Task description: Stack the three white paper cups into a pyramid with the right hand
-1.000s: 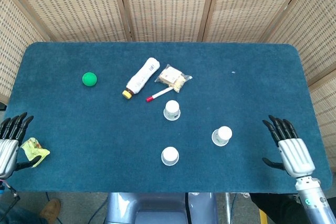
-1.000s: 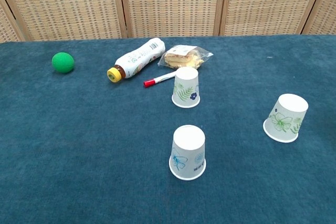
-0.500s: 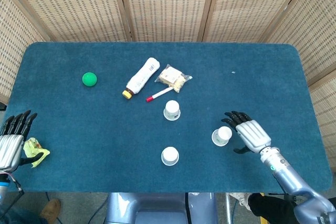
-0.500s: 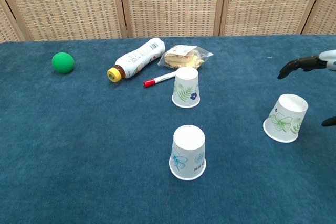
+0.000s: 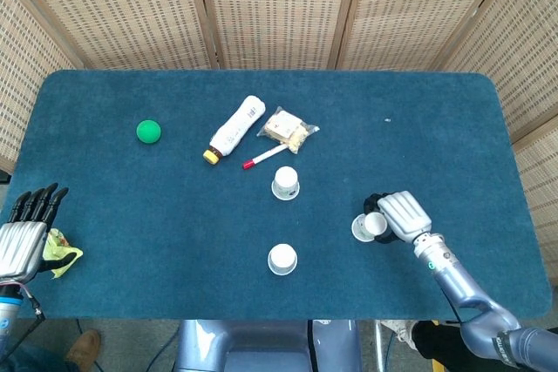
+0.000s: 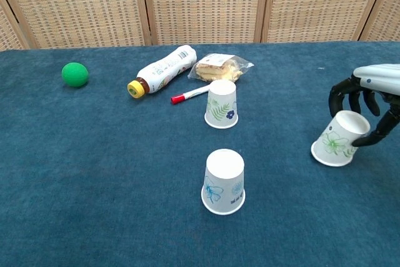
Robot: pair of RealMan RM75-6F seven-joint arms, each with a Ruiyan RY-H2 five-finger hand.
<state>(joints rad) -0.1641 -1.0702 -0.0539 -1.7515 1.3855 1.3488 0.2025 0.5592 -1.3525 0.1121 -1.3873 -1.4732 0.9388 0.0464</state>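
Three white paper cups stand upside down on the blue table. One cup [image 5: 284, 182] [image 6: 221, 104] sits near the middle, another [image 5: 282, 259] [image 6: 224, 181] nearer the front edge. The third cup [image 5: 366, 227] [image 6: 336, 142] is at the right and leans a little. My right hand [image 5: 399, 213] [image 6: 370, 101] wraps this right cup: fingers curl over its far side and the thumb touches its near side. My left hand [image 5: 26, 234] hangs above the table's front left corner, fingers stretched out, holding nothing.
Behind the middle cup lie a red-capped marker [image 5: 264, 157] [image 6: 190, 95], a white bottle with a yellow cap [image 5: 234, 129] [image 6: 162, 70] and a bagged snack [image 5: 288, 129] [image 6: 219, 67]. A green ball [image 5: 149, 131] [image 6: 75, 74] sits far left. A yellow-green scrap [image 5: 59, 250] lies beside my left hand.
My right hand came in from the table's right edge to the right cup and curled its fingers around it; the cup shifted slightly left. The left hand barely moved.
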